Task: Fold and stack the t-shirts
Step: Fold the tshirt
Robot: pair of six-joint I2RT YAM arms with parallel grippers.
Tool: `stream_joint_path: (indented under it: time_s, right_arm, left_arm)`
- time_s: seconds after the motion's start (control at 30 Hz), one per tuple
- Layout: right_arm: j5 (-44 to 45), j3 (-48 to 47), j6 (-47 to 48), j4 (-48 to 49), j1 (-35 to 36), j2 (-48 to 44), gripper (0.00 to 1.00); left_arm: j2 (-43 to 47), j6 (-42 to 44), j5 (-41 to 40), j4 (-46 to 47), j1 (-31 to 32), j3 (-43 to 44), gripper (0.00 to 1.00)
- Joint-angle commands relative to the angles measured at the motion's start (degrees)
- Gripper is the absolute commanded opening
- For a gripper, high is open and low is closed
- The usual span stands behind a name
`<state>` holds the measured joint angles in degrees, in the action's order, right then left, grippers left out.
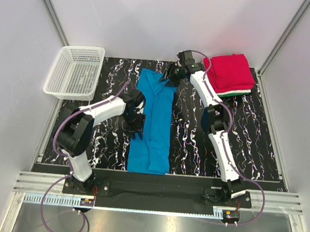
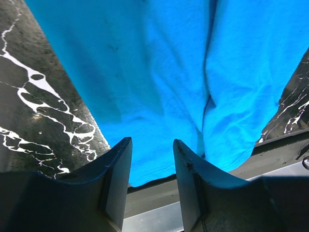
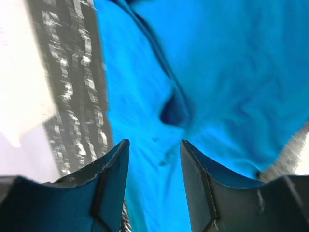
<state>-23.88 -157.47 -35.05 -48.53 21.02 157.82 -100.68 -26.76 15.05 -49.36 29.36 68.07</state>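
A bright blue t-shirt (image 1: 154,129) lies on the black marbled table (image 1: 196,141) as a long narrow strip running from back to front. My left gripper (image 1: 139,116) hovers at the strip's left edge near its middle; its jaws (image 2: 152,145) are open with nothing between them and blue cloth (image 2: 169,72) ahead. At the strip's far end my right gripper (image 1: 167,75) stands open (image 3: 154,145) just above the blue cloth (image 3: 217,72). At the back right is a stack of folded t-shirts, red (image 1: 231,71) on top with green and white edges beneath.
A white plastic mesh basket (image 1: 75,71) stands at the back left corner. Grey walls with metal frame posts close in the table on three sides. A metal rail (image 1: 154,194) carrying both arm bases runs along the near edge.
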Motion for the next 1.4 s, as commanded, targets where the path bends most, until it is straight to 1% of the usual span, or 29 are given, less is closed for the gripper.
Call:
stream_joint_path:
  time_s: [0.0,0.07,0.17,0.33,0.5,0.83,1.37]
  right_arm:
    - [-3.3,-2.4,-3.6,7.2,-0.4,1.6,0.53]
    - [-4.3,-1.0,-4.2,10.1,-0.4,2.1,0.53]
    - [-5.6,-2.5,-6.5,11.1,-0.8,4.1,0.54]
    - [-4.4,-0.7,-5.7,11.2,-0.8,3.7,0.55]
    - [-5.0,1.0,-4.8,11.0,-1.1,3.8,0.55]
    - [-9.4,0.3,-6.7,11.4,-0.7,5.7,0.54]
    - [-13.1,-0.4,-9.4,12.0,3.6,6.6,0.51]
  left_arm:
    - [-0.7,0.8,2.1,1.5,0.2,-0.2,0.43]
    - [-0.9,0.9,1.9,1.6,0.3,-0.5,0.43]
    - [-1.0,0.9,1.6,1.7,0.3,-1.1,0.42]
    - [-1.2,0.7,1.6,2.1,0.3,-1.1,0.42]
    - [-2.1,0.7,2.2,2.3,0.3,-0.7,0.41]
    - [-2.6,0.6,2.4,3.2,0.3,-2.4,0.40]
    - [-2.2,0.7,2.0,4.6,0.3,-4.5,0.40]
